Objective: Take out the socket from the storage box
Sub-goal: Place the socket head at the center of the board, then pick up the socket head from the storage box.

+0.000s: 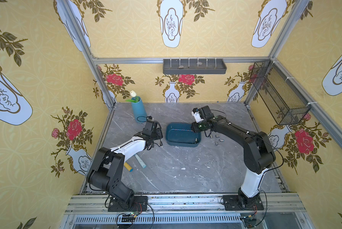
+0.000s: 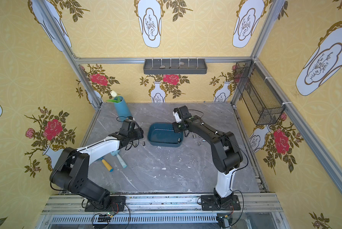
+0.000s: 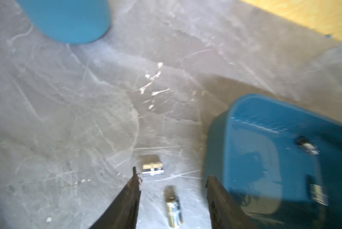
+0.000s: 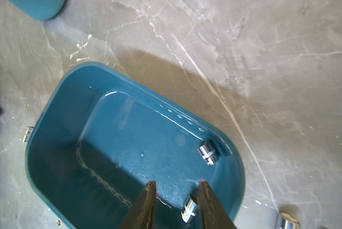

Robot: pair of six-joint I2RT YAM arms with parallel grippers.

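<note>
The dark teal storage box (image 1: 183, 134) (image 2: 152, 136) sits mid-table. Two chrome sockets lie inside it, one (image 4: 208, 152) by an end wall and another (image 4: 190, 210) beside one finger of my right gripper (image 4: 177, 182). That gripper hangs open over the box's floor, gripping nothing. My left gripper (image 3: 172, 174) is open just left of the box (image 3: 265, 126), low over the table. A socket (image 3: 173, 206) lies loose between its fingers and another socket (image 3: 152, 165) rests just past the tips. In the top views both grippers' fingertips are hidden under the wrists.
Several more sockets (image 1: 217, 136) lie on the table right of the box. A blue vase (image 1: 138, 109) with a white tulip stands at the back left. Two handled tools (image 1: 140, 160) lie under the left arm. A grey tray (image 1: 193, 66) and a wire basket (image 1: 279, 93) hang on the walls.
</note>
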